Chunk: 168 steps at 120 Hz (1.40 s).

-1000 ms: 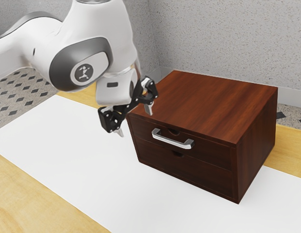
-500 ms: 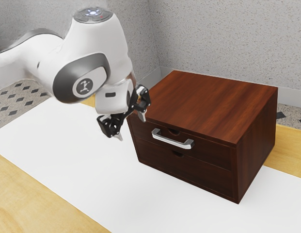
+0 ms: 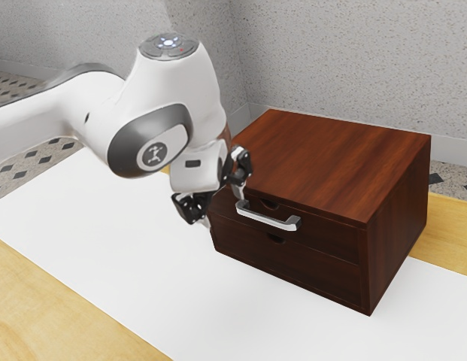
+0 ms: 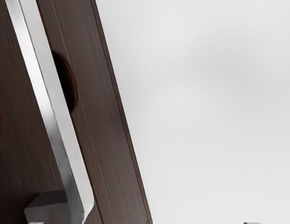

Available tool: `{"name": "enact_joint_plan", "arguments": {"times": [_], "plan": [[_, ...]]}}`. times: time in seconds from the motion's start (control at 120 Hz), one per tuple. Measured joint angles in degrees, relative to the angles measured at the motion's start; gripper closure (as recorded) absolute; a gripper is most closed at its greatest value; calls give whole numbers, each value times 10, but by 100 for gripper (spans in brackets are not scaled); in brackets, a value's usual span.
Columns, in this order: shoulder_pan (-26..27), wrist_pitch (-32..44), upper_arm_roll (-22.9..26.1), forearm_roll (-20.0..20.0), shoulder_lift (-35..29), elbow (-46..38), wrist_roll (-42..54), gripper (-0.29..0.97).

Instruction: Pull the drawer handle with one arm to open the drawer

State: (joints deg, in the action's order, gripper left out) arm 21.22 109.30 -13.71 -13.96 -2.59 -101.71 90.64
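Observation:
A dark wooden cabinet (image 3: 331, 162) with two drawers stands on the white mat. Its upper drawer (image 3: 323, 232) carries a silver bar handle (image 3: 268, 216) and sits flush with the cabinet front. My black gripper (image 3: 216, 195) is open, level with the upper drawer, at the end of the handle toward the exterior view's left. One finger (image 3: 238, 171) is by the cabinet's front corner, the other (image 3: 190, 210) is out over the mat. In the wrist view the handle (image 4: 51, 116) runs close along the drawer front (image 4: 105, 121), with a dark finger recess (image 4: 65, 86) behind it.
The lower drawer (image 3: 293, 262) has only a small recess. The white mat (image 3: 105, 248) spreads over a wooden table (image 3: 37, 316) in front of the cabinet. A speckled wall (image 3: 353, 53) stands behind.
My arm has swung toward the exterior view's right and lowered slightly, bringing the open gripper from beside the cabinet's corner to the near end of the handle. The drawer has not moved.

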Motion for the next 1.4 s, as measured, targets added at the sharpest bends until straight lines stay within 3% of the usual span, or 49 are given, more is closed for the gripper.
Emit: {"name": "enact_joint_plan", "arguments": {"times": [0.242, 0.35, 0.625, 0.783, 0.833, 0.967, 1.1, 1.158, 1.258, 1.4], "plan": [[1, 19, 2, 4, 14, -1, -1, 7], [0, 23, 4, 6, 8, -4, -1, 14], [43, 39, 0, 5, -4, -22, -3, 15], [40, 65, -1, 5, -2, -35, -3, 16], [38, 71, -1, 5, -2, -44, -3, 11], [32, 83, 3, 4, -2, -61, -10, -20], [32, 88, 3, 4, -6, -69, -18, -28], [35, 89, 2, 3, -14, -78, -22, -21], [38, 94, 0, 4, -32, -92, -20, 7], [37, 98, -1, 3, -55, -112, -18, 15]]}}
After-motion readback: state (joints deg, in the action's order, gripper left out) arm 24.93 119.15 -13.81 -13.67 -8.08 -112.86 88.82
